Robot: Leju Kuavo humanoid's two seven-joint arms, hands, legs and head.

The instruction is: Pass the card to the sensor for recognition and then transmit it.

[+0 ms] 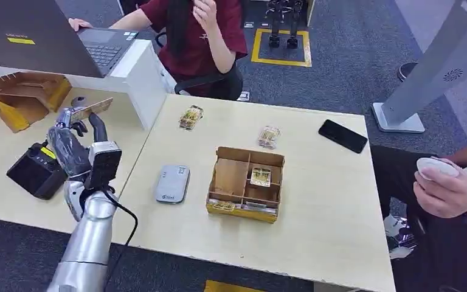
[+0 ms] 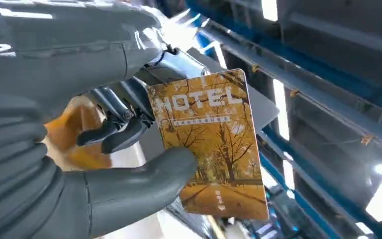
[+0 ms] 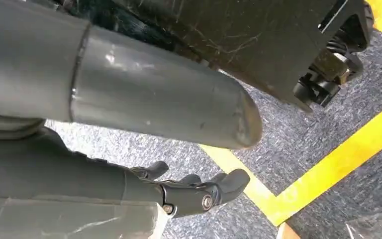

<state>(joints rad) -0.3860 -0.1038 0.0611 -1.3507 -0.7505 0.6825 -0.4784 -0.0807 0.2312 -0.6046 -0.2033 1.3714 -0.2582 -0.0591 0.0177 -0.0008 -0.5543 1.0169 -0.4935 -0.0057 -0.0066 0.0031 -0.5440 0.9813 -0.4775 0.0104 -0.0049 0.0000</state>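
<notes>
— Where was the card [image 2: 210, 144] at that moment?

— In the left hand [image 1: 73, 141], raised over the left counter [image 1: 0, 152]. The thumb [image 2: 144, 181] pressed on the printed face, darker fingers [image 2: 117, 132] were behind it. The wrist view showed a hotel card with autumn trees in yellow and brown.

— And the sensor?

— A flat grey reader [image 1: 172, 183] lay on the right counter [image 1: 340, 213], just beside a compartmented cardboard box [image 1: 246, 184]. The card was well apart from it, off to the left.

— What was in the box?

— One card [image 1: 260, 176] lay in a middle compartment, and more sat along the front edge. Two small packs [image 1: 191, 117] [image 1: 269, 137] lay farther back, and a black phone [image 1: 342, 135] near the far right edge.

— The right hand?

— The right hand [image 3: 189, 191] hung over grey carpet with yellow tape lines, fingers loosely apart, holding nothing.

— Anything else?

— A black device [image 1: 36, 170] sat just beside the left arm, an open cardboard tray [image 1: 27, 97] behind it. One person sat at a laptop [image 1: 55, 36], another at the right edge held something white.
</notes>
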